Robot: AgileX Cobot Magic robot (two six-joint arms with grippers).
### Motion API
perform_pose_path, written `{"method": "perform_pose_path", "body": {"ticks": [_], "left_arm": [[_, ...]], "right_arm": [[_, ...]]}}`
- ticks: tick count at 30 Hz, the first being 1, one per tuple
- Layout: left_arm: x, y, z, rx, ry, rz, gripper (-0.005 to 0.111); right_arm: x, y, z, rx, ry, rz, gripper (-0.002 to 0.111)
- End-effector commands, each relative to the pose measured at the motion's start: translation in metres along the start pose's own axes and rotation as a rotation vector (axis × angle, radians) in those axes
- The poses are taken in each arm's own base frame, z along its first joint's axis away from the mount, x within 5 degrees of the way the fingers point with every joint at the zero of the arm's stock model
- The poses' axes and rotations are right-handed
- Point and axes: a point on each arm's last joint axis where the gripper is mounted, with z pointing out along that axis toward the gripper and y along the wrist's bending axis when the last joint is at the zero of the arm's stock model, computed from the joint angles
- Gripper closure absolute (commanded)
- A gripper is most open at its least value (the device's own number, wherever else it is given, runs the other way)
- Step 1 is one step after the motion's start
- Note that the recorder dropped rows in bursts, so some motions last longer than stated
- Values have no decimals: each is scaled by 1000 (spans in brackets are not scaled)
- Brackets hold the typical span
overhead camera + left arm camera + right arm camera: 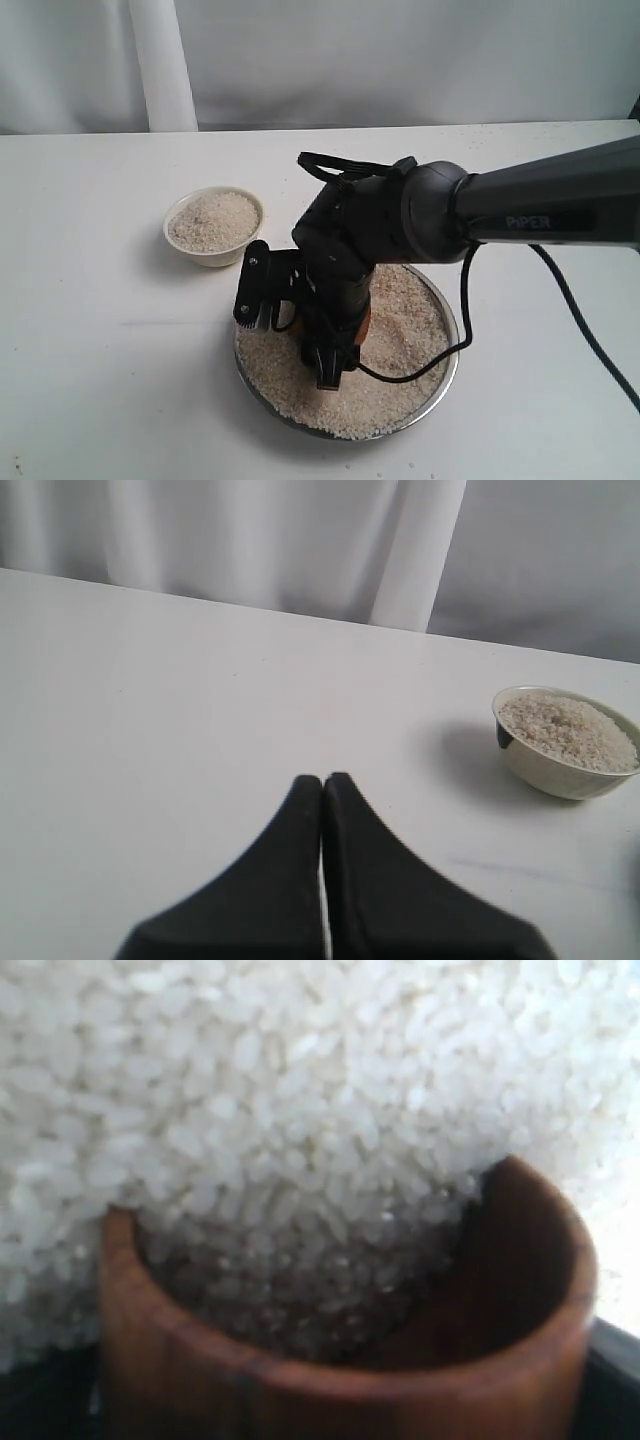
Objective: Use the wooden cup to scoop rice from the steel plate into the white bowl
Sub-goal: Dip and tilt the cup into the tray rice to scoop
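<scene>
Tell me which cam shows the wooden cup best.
Right wrist view: the wooden cup fills the lower frame, mouth pushed into the rice, grains inside. Exterior view shows only a reddish sliver behind the right arm over the steel plate. Left wrist view does not show it.

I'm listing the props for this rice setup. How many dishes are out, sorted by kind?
steel plate: 1
white bowl: 1
wooden cup: 1
Total: 3
</scene>
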Motion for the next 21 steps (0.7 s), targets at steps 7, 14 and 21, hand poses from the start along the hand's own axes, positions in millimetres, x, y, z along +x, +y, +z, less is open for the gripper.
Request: {"method": "perform_pose_path", "body": {"ticks": [7,14,21], "left_arm": [[1,0,1,2,3,-10,107],[1,0,1,2,3,-10,107],[1,0,1,2,3,-10,107]], "right_arm": [[23,13,48,-138,33,117,108],[43,8,46,-75,-119,191,108],[73,8,58,-34,-174,298,108]]}}
